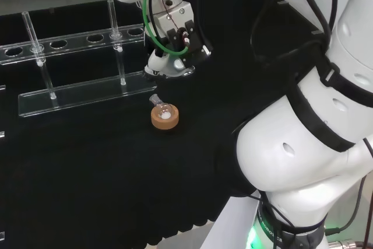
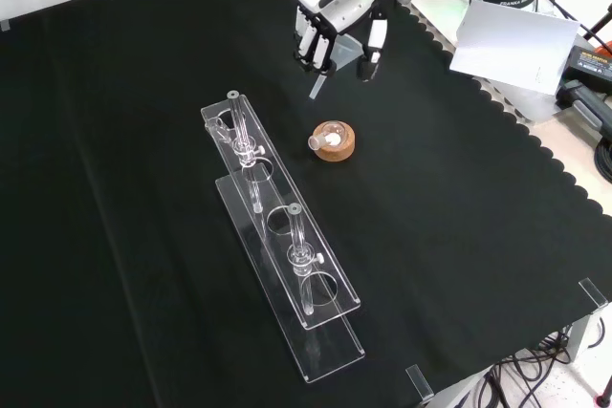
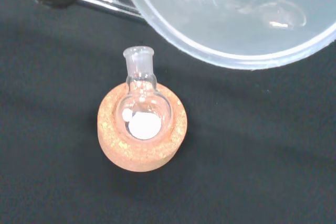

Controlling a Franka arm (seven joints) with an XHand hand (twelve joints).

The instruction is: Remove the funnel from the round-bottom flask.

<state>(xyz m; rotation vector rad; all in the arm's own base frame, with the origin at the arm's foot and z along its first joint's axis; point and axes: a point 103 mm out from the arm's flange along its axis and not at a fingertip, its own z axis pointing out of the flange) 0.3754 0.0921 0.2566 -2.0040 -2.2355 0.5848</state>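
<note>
Holding funnel (image 2: 337, 53) in curled robot hand (image 2: 335, 26) | stem apparently pointing down | flask (image 2: 330, 139) neck tilted

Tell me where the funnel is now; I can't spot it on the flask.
In the front view the funnel is held in the hand, raised above and beyond the round-bottom flask on its cork ring.

Black cloth (image 2: 143, 188) over bench

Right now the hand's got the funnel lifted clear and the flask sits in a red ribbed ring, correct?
Not quite: the ring under the flask is cork, as the wrist view shows. The rest holds: the hand has the funnel lifted clear.
</note>
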